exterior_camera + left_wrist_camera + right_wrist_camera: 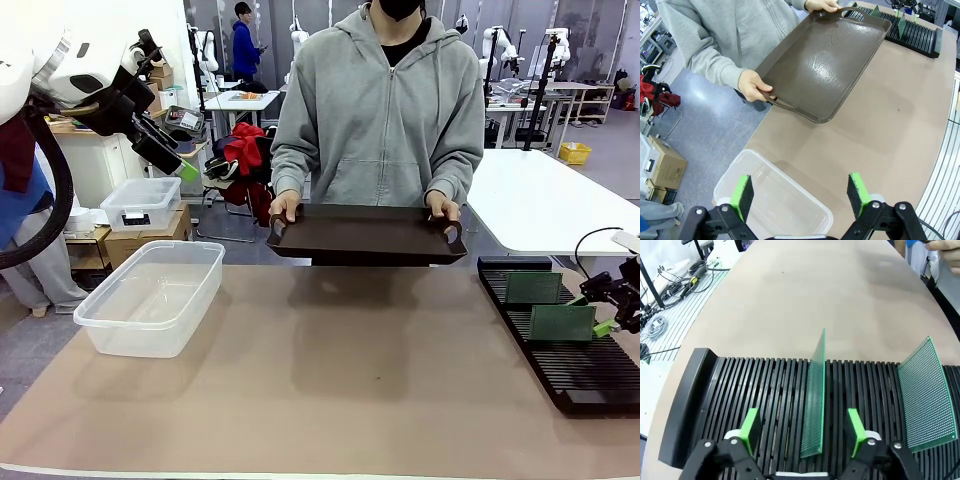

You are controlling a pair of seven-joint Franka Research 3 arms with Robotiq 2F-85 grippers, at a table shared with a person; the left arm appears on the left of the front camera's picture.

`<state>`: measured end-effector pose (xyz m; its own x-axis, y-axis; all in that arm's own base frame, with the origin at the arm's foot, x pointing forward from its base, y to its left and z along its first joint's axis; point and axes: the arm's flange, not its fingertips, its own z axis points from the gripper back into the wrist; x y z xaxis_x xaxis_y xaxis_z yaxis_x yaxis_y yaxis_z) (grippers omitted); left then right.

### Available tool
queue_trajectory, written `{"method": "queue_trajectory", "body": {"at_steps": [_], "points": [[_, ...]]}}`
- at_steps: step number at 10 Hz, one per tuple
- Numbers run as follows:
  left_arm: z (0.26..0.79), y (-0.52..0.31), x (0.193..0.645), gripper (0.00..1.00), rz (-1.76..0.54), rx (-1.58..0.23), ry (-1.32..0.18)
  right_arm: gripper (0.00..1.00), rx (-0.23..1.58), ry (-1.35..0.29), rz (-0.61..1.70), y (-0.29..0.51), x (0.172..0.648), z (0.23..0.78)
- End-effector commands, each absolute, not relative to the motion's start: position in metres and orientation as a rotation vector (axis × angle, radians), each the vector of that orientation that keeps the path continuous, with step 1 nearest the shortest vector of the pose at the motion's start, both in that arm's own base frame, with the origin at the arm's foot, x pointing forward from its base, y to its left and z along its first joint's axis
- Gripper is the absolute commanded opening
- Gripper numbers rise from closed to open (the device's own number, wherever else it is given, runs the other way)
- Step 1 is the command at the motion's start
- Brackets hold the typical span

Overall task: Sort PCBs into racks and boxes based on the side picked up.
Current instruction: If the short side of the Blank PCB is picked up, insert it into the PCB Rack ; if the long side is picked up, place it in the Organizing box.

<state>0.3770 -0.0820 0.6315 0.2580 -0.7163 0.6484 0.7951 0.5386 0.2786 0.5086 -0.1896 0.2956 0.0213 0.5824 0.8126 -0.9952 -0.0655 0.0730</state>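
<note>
Two green PCBs stand upright in slots of the long black rack at the table's right edge, one farther back and one nearer. My right gripper hovers at the nearer one. In the right wrist view this PCB stands edge-on between the green pads of the open right gripper, with a gap on both sides. The other PCB stands a few slots away in the rack. My left gripper is raised high at the left, open, above the clear tub, which holds nothing.
A person at the far side holds a dark brown tray with both hands above the table's back edge; the tray carries nothing. A smaller lidded clear container sits on boxes beyond the table's left. The brown tabletop lies bare in the middle.
</note>
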Motion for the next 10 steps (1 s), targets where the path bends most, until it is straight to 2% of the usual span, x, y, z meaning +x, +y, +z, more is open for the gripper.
{"method": "queue_trajectory", "body": {"at_steps": [1,6,7,10], "points": [[0.63,-0.082,0.376,1.0,-1.03,-0.114,-0.808,1.0,0.774,-0.678,1.463,-0.191,0.502,0.304],[0.63,-0.082,0.376,1.0,-1.03,-0.114,-0.808,1.0,0.712,-0.755,1.35,-0.198,0.492,0.331],[0.63,-0.082,0.376,1.0,-1.03,-0.114,-0.808,1.0,0.757,-0.704,1.444,-0.203,0.501,0.321],[0.63,-0.082,0.376,1.0,-1.03,-0.114,-0.808,1.0,0.757,-0.704,1.444,-0.203,0.501,0.321]]}}
